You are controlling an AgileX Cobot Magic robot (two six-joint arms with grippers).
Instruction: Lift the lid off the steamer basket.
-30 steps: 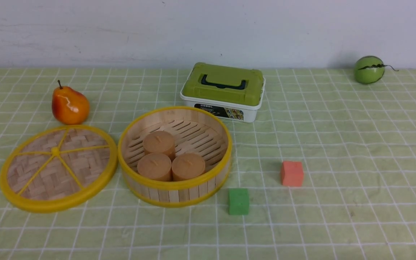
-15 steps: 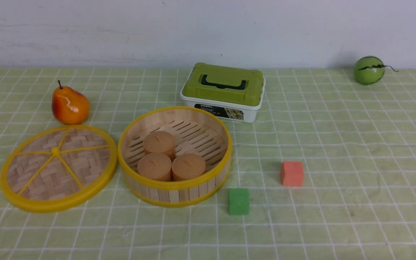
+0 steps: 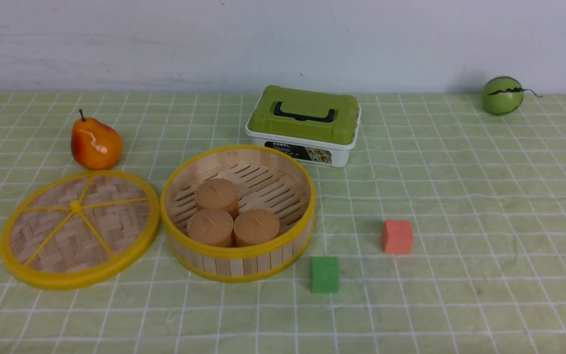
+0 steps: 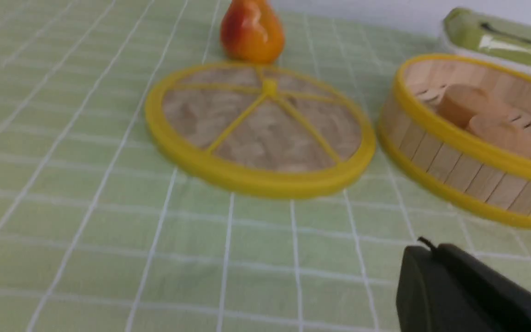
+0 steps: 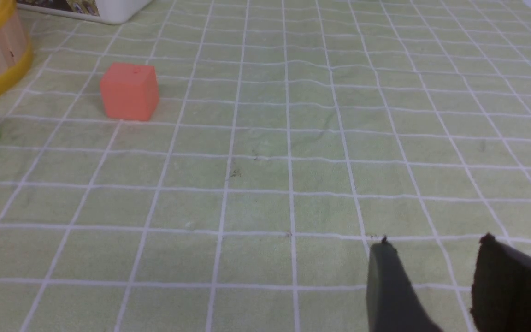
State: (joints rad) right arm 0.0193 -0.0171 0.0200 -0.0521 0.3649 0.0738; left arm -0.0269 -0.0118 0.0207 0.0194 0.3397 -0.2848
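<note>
The lid [image 3: 79, 228] lies flat on the checked cloth, to the left of the steamer basket [image 3: 238, 251] and touching or nearly touching its rim. The basket is uncovered and holds three round brown buns [image 3: 216, 194]. Neither gripper shows in the front view. In the left wrist view my left gripper [image 4: 431, 251] is shut and empty, low over the cloth, nearer me than the lid [image 4: 261, 129] and the basket [image 4: 454, 166]. In the right wrist view my right gripper [image 5: 433, 244] is open and empty over bare cloth.
An orange-red pear [image 3: 95, 142] stands behind the lid. A white box with a green lid [image 3: 303, 123] sits behind the basket. A green cube [image 3: 325, 274] and an orange cube [image 3: 397, 236] lie right of the basket. A green melon [image 3: 502, 94] is far back right.
A dark piece of the left arm showed at the bottom left corner half a second ago and has now left the front view. Nothing on the table has moved.
</note>
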